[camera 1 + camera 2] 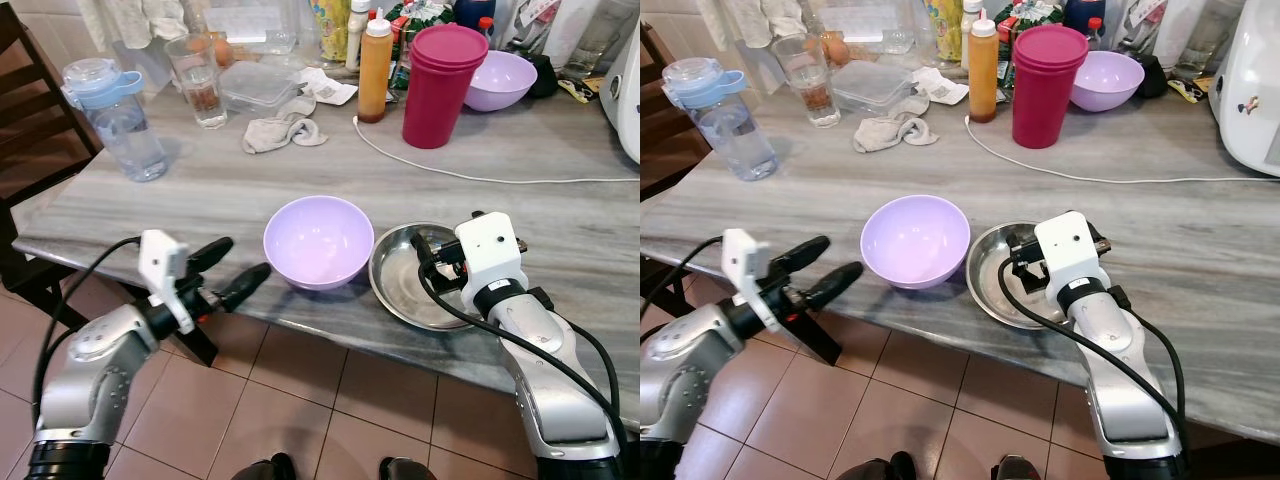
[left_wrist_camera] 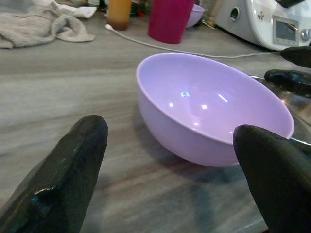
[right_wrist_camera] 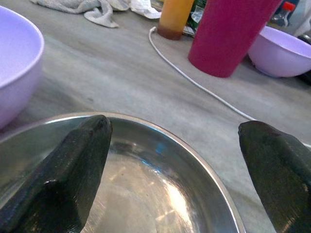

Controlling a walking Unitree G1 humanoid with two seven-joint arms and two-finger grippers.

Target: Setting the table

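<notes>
On the left side, the left gripper (image 1: pixel 228 268) is stretched forward from the silver arm, just off the near edge of the grey table (image 1: pixel 200 190). Its two black fingers (image 2: pixel 73 170) are spread apart and hold nothing. They point at the lilac bowl (image 1: pixel 318 241), which is near but not touching them.

This lilac bowl stands upright close to the front edge of the table. It is smooth, glossy plastic and looks empty inside, with small light reflections on its wall.

Just beside it, on its right, is the steel dish (image 1: pixel 400 285), shallow, round and shiny. Its front rim stops a little short of the table edge. From the wrist view the two seem to touch or almost touch; I cannot tell which.

The right gripper (image 1: pixel 432 252) is lowered over the steel dish, pointing forward, nearly level. Its fingers (image 3: pixel 73 174) are also wide apart, the left one above the dish's hollow, the right one outside its rim, and they clamp nothing.

Further back stand a water bottle (image 1: pixel 115 118), a crumpled cloth (image 1: pixel 280 132), a magenta cup (image 1: pixel 441 85) and a second lilac bowl (image 1: pixel 498 80).
</notes>
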